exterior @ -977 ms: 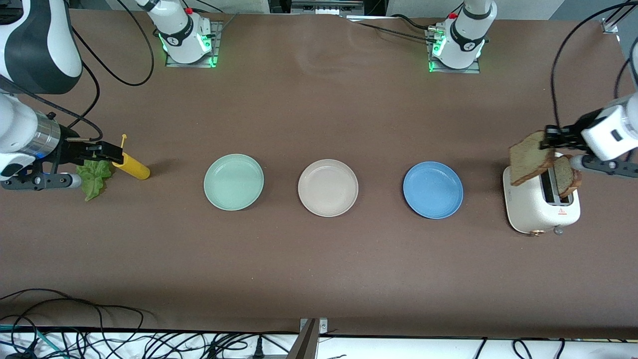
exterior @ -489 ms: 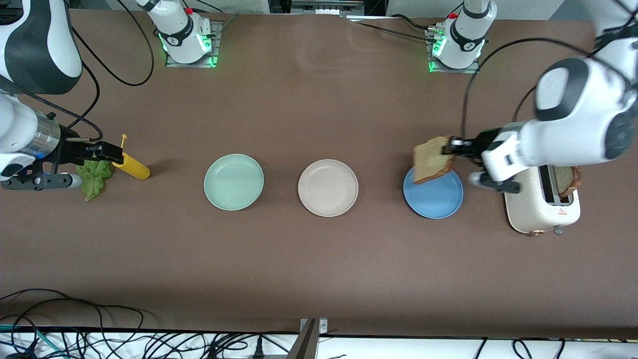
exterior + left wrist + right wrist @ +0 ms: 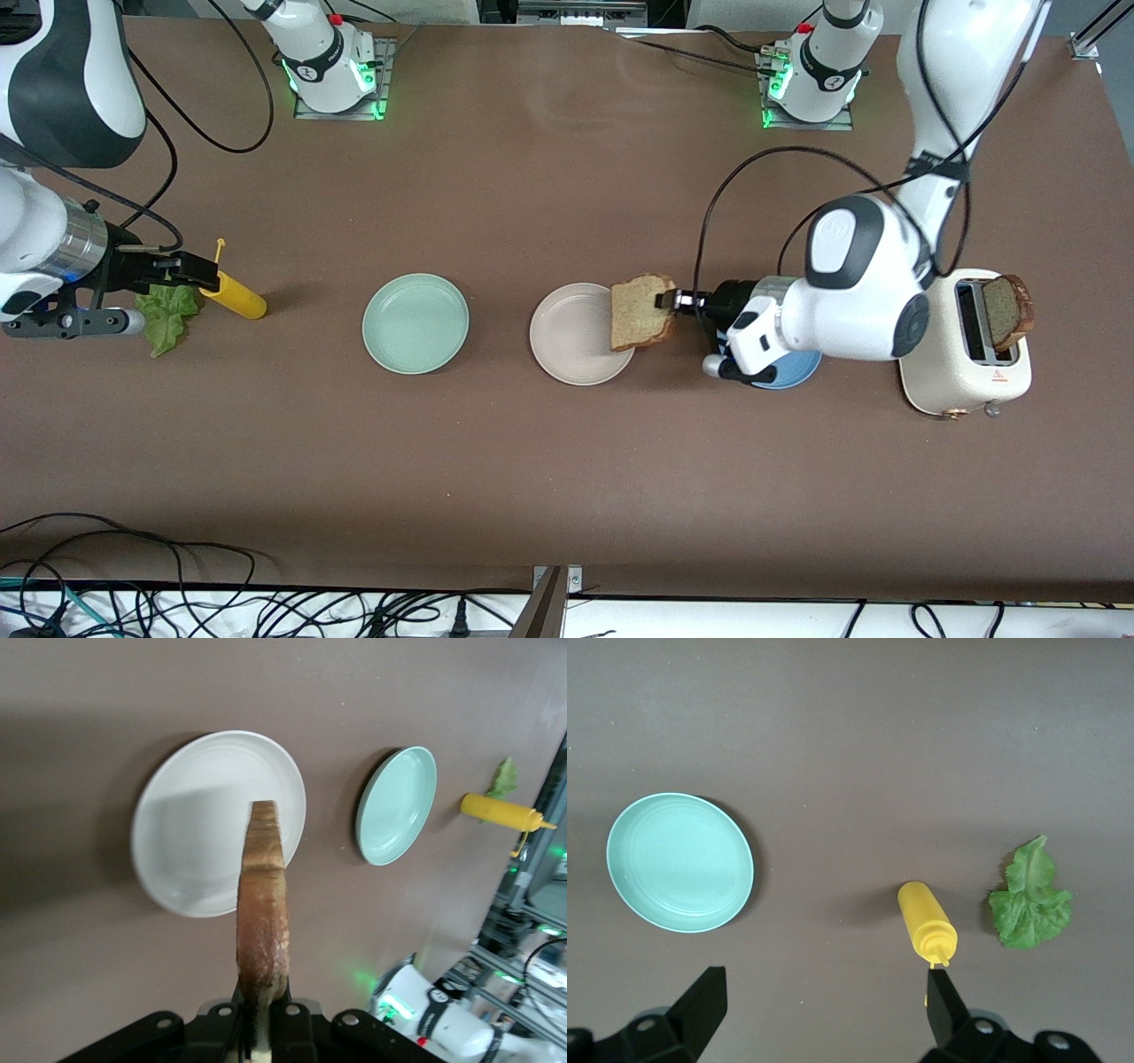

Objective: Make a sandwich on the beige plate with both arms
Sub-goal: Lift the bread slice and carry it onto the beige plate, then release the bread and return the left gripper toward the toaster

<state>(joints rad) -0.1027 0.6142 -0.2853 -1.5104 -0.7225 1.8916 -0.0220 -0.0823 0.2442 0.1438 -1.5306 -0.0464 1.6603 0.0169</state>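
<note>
Three plates sit in a row on the tabletop; we use the beige plate in the middle as reference. The mint-green plate lies beside it toward the right arm's end, the blue plate beside it toward the left arm's end, mostly hidden under the left arm.

Left tool is clamped shut on a bread slice, gripping one edge. We see the slice in the air over the beige plate's rim on the left arm's side, held on edge. In the left wrist view the crust points at the plate, slice not touching it.

Second bread slice stands in a slot of the white toaster, well apart from the beige plate at the left arm's end of the tabletop.

Right tool waits with jaws wide apart and nothing held, over the lettuce leaf and just beside the yellow squeeze bottle. Both lie well apart from the beige plate, past the mint-green plate at the right arm's end.
</note>
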